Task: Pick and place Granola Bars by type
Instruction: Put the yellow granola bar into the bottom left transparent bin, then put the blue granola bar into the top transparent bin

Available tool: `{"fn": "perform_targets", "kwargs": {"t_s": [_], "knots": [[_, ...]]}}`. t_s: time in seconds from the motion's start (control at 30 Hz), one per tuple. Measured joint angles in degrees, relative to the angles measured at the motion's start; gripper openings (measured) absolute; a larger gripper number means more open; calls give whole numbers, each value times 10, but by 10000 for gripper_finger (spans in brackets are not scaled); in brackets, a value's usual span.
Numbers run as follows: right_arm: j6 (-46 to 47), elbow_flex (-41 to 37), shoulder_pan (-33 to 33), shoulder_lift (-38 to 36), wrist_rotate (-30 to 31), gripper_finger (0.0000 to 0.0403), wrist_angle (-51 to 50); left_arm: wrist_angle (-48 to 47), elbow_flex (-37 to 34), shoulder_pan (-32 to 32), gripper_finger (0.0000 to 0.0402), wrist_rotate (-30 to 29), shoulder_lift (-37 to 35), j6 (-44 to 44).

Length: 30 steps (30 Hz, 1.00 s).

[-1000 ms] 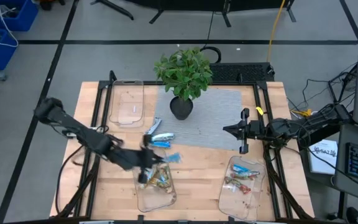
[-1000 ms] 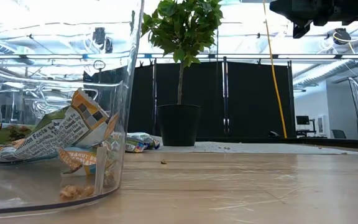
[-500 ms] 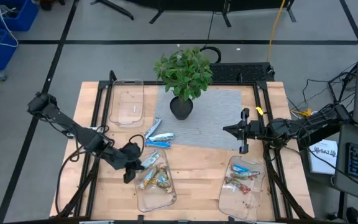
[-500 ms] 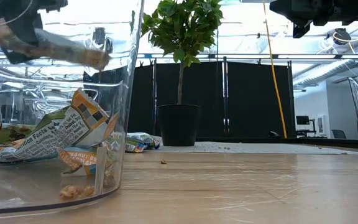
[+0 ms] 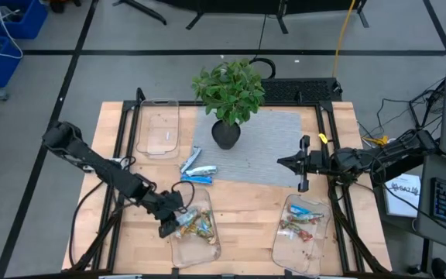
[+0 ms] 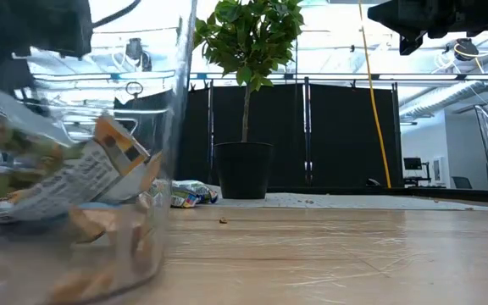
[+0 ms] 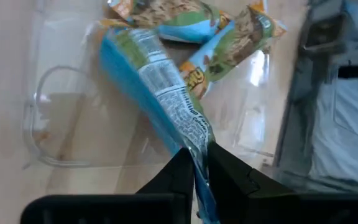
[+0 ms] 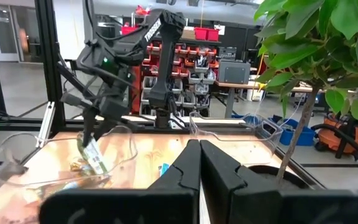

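Observation:
My left gripper (image 5: 169, 222) is over the near-left clear tray (image 5: 205, 246), starting to open around a granola bar (image 7: 160, 93) in a green-and-blue wrapper with white print. Several green-yellow-orange bars (image 5: 196, 223) lie in that tray. Three blue-white bars (image 5: 197, 172) rest flat where the grey mat meets the wood. The near-right tray (image 5: 300, 246) holds red-blue and other bars (image 5: 304, 221). My right gripper (image 5: 283, 162) hovers shut over the mat's right part, away from every bar. My left gripper has the bar's crimped end (image 7: 197, 144) between its two fingers (image 7: 180, 167), coming from above and pointing down. The bar hangs tilted below the fingers into the tray, as the right wrist view also shows (image 8: 92, 158). Whether its lower end (image 7: 114, 40) touches the bars beneath cannot be told.
An empty clear tray (image 5: 159, 128) sits at the far left of the table. A potted plant (image 5: 228, 97) stands on the far part of the grey mat (image 5: 269, 143). Bare wood (image 5: 250, 221) lies between the two near trays.
My left gripper brought the bar toward the near edge and down over the near-left tray. The bar now hangs into the tray.

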Motion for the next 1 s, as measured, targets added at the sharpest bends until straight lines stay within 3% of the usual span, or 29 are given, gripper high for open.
{"fn": "perform_targets", "kwargs": {"t_s": [0.17, 0.27, 0.37, 0.6, 0.83, 1.0], "knots": [[-1, 0, 0, 0, 0, 0, 0, 33, 10, -1, 52, 3, -13, 110], [-1, 0, 0, 0, 0, 0, -2, 35, 21, -4, 52, -45, -34, 160], [-2, 0, 0, 0, 0, 0, 0, 33, 27, -3, 53, -80, -50, 156], [-2, 0, 0, 0, 0, 0, -4, 21, 28, 0, 57, -67, -58, 141], [4, 0, 0, 0, 0, 0, -7, 26, 27, 0, 112, -96, -58, 169], [2, 0, 0, 0, 0, 0, -8, 31, 27, 7, 163, -107, -61, 249]]}}
